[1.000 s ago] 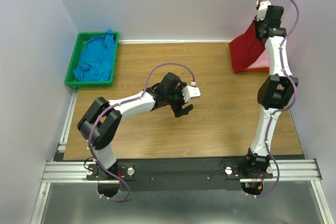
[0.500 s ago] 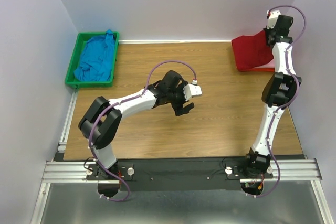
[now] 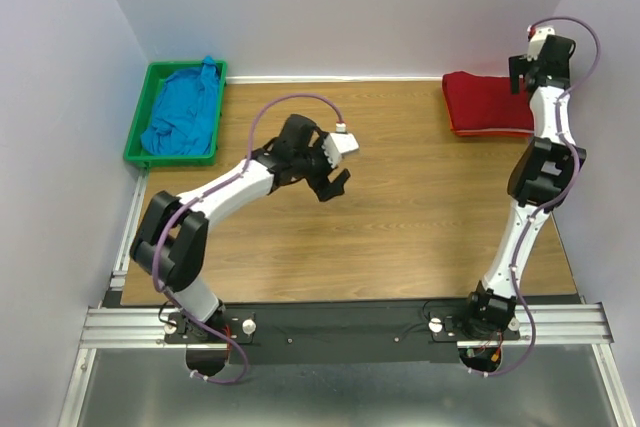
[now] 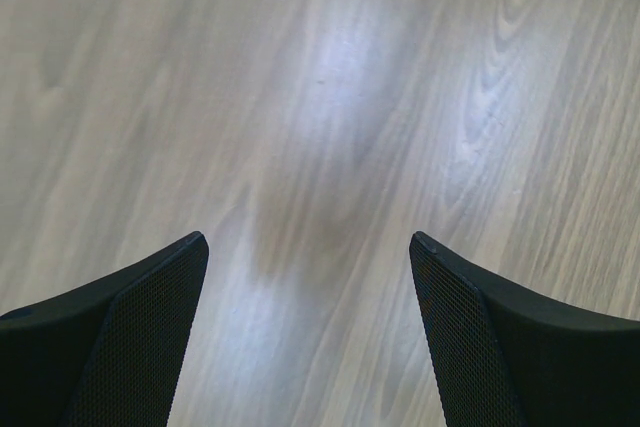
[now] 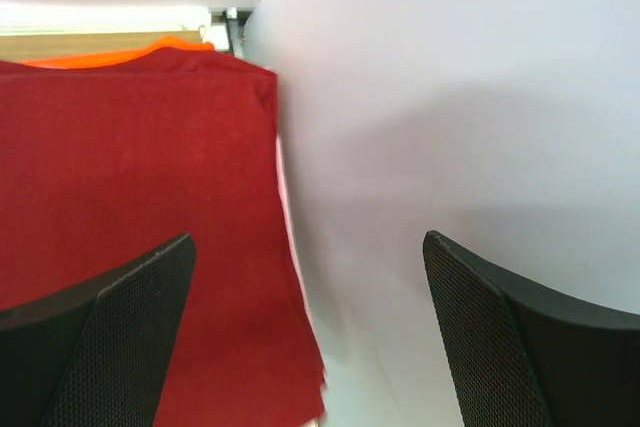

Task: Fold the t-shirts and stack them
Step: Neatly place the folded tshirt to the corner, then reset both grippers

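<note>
The right gripper (image 5: 308, 243) has opened and released the dark red t-shirt (image 3: 487, 102), which now lies folded flat. The left gripper (image 3: 330, 185), open and empty, has shifted toward the blue t-shirt (image 3: 182, 115).

Right wrist view: the folded dark red cloth t-shirt (image 5: 130, 197) runs off the left and bottom edges. Under it, a light pink cloth layer (image 5: 296, 247) shows only as a thin sliver along its right edge. The thin orange cloth layer (image 5: 160, 45) shows only as a strip at upper left.

Top view, upper left: the crumpled bright blue cloth t-shirt (image 3: 182, 112) hides most of the floor of the green plastic bin (image 3: 170, 159).
</note>
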Action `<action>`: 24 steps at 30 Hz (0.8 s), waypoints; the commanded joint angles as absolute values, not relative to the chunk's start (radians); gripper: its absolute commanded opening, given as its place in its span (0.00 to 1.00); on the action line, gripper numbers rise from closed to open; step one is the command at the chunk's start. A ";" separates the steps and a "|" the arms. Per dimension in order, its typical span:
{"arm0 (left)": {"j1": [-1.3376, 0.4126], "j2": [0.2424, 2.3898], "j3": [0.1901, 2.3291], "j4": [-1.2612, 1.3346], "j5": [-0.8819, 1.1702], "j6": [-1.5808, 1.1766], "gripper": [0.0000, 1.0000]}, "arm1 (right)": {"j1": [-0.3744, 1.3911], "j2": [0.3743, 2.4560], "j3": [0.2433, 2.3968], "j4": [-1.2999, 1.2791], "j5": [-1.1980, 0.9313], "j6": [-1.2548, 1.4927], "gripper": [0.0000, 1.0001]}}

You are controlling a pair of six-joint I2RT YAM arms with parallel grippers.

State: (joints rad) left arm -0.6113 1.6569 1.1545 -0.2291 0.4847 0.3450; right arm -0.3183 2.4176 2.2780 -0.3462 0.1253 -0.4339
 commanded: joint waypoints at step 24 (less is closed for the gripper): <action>-0.189 1.298 1.068 -0.255 0.508 0.186 0.90 | -0.071 1.416 1.251 -0.546 -0.485 -0.035 1.00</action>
State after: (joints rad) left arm -0.2062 1.3567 1.1385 -0.2634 0.4805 0.1925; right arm -0.1394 1.5143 1.4231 -0.5358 -0.4160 -0.1162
